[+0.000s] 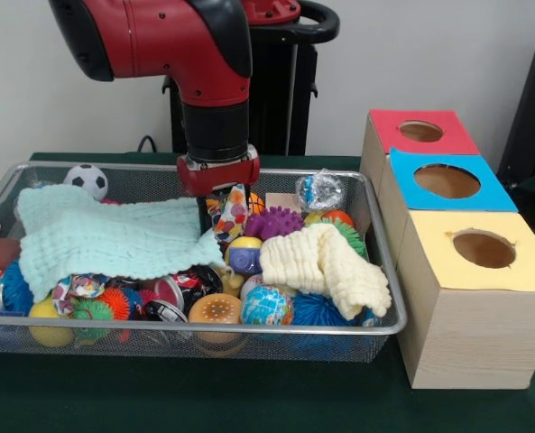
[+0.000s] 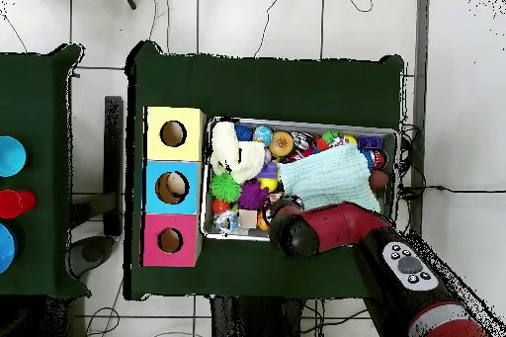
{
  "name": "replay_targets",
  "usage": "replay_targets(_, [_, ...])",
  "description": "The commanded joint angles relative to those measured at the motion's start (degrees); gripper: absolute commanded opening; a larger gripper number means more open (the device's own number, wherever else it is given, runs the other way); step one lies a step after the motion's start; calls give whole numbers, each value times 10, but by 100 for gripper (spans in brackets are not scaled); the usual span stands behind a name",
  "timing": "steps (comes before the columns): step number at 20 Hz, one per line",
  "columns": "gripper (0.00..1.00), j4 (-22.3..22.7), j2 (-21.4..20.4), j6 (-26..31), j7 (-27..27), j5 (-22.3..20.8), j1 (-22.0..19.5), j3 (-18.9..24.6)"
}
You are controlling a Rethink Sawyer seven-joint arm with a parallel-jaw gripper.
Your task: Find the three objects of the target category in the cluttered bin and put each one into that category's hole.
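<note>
Because the task does not name the target category, I can only judge from what lies in the wire bin: most pieces are small balls and toys, and these look light. The purple spiky ball near the middle of the bin and the blue spiky ball at the bin's front edge seem soft and rubbery, so they should give under pressure and not slip much; I would take them across the body, not by the spikes. The glossy painted ball beside the blue one looks hard and smooth and may roll away, so it needs a centred grasp. The soccer ball sits at the bin's back corner, apart from the others.

Two cloths cover part of the pile: a mint green cloth and a cream cloth. Both are limp and probably hide more objects beneath.

The gripper, opened wide, hangs down into the bin just behind the mint cloth's edge, but the clutter hides its tips, so I cannot tell whether it holds something.

The three boxes stand beside the bin on the tabletop: red hole, blue hole, yellow hole.
</note>
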Motion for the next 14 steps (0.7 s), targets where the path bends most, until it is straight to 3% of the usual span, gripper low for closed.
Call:
replay_targets(1, [100, 3, 67, -8, 15, -41, -3, -10])
replay_targets(8, [100, 6, 66, -2, 18, -29, 0, -18])
replay_targets(9, [0, 6, 65, -2, 18, -28, 2, -19])
replay_targets(14, [0, 6, 64, 2, 21, -22, 4, -21])
